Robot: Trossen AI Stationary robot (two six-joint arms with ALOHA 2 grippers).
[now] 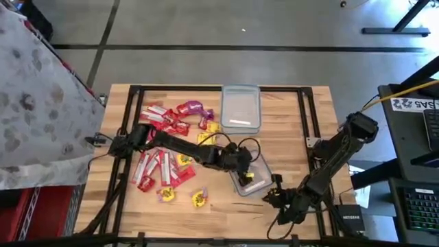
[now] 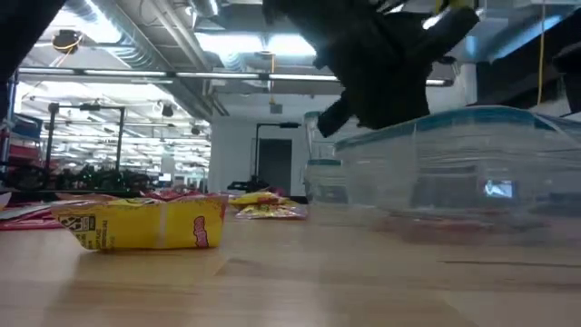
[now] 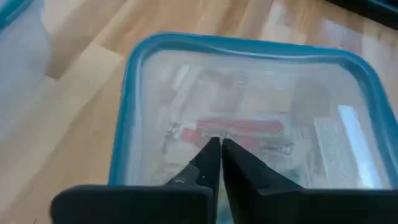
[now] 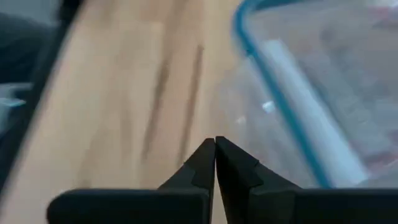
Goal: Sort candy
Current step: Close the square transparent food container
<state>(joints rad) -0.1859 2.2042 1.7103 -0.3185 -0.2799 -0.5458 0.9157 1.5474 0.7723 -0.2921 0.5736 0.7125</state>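
Black and pressed together at the tips, the fingers of the left end effector (image 3: 216, 163) hang over a clear tub (image 3: 249, 118) with a blue rim; nothing shows between them. In the left wrist view a red packet (image 3: 239, 129) lies flat on the tub's floor, just past the fingertips. From above, the left end effector (image 1: 245, 173) sits over this same tub (image 1: 255, 180), near the counter's front right, with a spot of yellow showing beside it; whether that yellow piece is in the tub or on the arm I cannot tell.

The right end effector (image 4: 214, 163) is likewise closed tip to tip and empty, poised above bare wood just beside the tub's blue-edged wall (image 4: 273, 106). In the high view it (image 1: 276, 197) waits at the front of the counter, to the right of that tub.

The candy (image 1: 164, 151) lies mostly in a loose heap on the left half of the wooden counter (image 1: 288, 123): red packets in the middle, purple ones (image 1: 193, 110) toward the back, yellow ones (image 1: 199, 199) strayed to the front. A second clear tub (image 1: 241, 108) stands at the back centre, apart from the first. At counter height a yellow packet (image 2: 145, 223) lies in the foreground, left of the near tub (image 2: 463, 163).
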